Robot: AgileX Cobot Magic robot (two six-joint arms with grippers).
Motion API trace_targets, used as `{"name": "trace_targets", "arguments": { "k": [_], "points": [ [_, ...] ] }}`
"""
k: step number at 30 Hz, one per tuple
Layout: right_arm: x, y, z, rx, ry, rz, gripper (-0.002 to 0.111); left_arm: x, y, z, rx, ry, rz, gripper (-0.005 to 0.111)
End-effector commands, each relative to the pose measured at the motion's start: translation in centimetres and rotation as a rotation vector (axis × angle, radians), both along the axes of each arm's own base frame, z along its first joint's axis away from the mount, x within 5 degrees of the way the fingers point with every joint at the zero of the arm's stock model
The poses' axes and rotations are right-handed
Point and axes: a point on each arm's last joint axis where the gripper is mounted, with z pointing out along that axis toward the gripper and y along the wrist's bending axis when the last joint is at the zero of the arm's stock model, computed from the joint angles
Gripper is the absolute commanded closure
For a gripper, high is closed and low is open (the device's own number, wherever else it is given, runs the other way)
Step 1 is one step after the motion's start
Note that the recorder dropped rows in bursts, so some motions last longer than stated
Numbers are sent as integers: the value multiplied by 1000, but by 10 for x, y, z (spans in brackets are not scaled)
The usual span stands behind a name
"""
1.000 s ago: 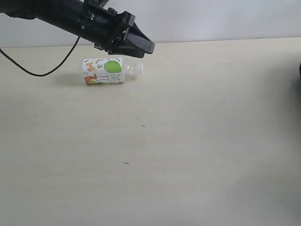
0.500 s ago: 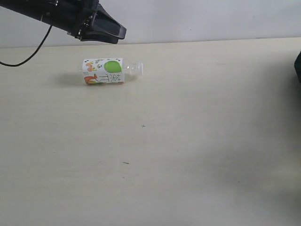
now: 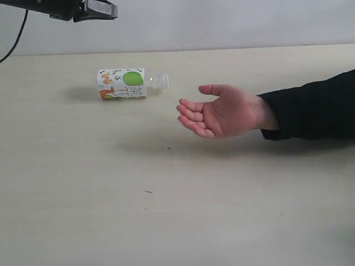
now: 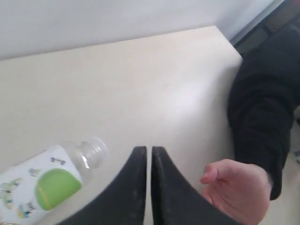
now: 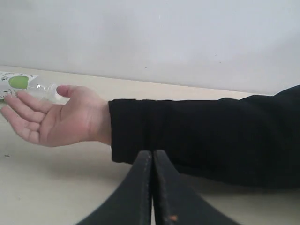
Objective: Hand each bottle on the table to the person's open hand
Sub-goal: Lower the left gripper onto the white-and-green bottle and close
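One short bottle point(image 3: 125, 83) with a green-apple label lies on its side on the beige table point(image 3: 166, 210), uncapped neck toward the right; it also shows as the bottle point(image 4: 42, 185) and the bottle point(image 5: 18, 83) in the wrist views. The other bottles are out of view. The person's open hand point(image 3: 222, 111) hovers palm up right of it, on a black sleeve point(image 3: 310, 105). My left gripper point(image 3: 108, 9) is shut and empty, high at the top left. The left gripper point(image 4: 149, 149) and right gripper point(image 5: 153, 152) both show jaws pressed together. The right gripper is outside the exterior view.
A black cable point(image 3: 16, 36) hangs from the left arm at the far left. A pale wall point(image 3: 233, 22) runs behind the table's back edge. The person's arm point(image 5: 206, 140) lies across the space in front of the right gripper.
My left gripper has drawn back up and to the left, away from the bottle. The person's hand has come in from the right and now hovers open beside the bottle.
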Motion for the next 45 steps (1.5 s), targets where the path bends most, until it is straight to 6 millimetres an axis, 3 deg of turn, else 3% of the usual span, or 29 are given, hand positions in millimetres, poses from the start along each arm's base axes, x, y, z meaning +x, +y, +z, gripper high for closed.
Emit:
{"name": "trace_targets", "arguments": {
  "k": [1,8,15,20,26,28,29,30,31,33,37,41,45],
  "points": [
    [0,0,-1,-3,-6,-2,108,4,5,12,236,-78,-6,107],
    [0,0,-1,-3,-6,-2,108,11,4,27,723,-150,33,107],
    [0,0,-1,-3,-6,-2,108,-2,-42,23,1079,-244,-258,107],
    [0,0,-1,-2,-5,-2,108,-8,-78,0,1171,-329,-472,107],
    [0,0,-1,-2,-5,-2,108,5,-94,-26,1177,-430,-512,104],
    [0,0,-1,-2,-5,-2,108,10,-96,-34,1173,-457,-500,84],
    [0,0,-1,-2,-5,-2,108,12,-97,-40,1183,-467,-521,61],
    [0,0,-1,-2,-5,-2,108,13,-98,-43,1188,-470,-533,50],
    [0,0,-1,-2,-5,-2,108,14,-98,-49,1182,-445,-526,26],
    [0,0,-1,-2,-5,-2,108,17,-99,-56,1169,-430,-486,9],
    [0,0,-1,-2,-5,-2,108,23,-96,-69,1201,-429,-484,11],
    [0,0,-1,-2,-5,-2,108,27,-97,-94,1212,-402,-513,11],
    [0,0,-1,-2,-5,-2,108,34,-94,-102,1207,-437,-487,11]
  ]
}}
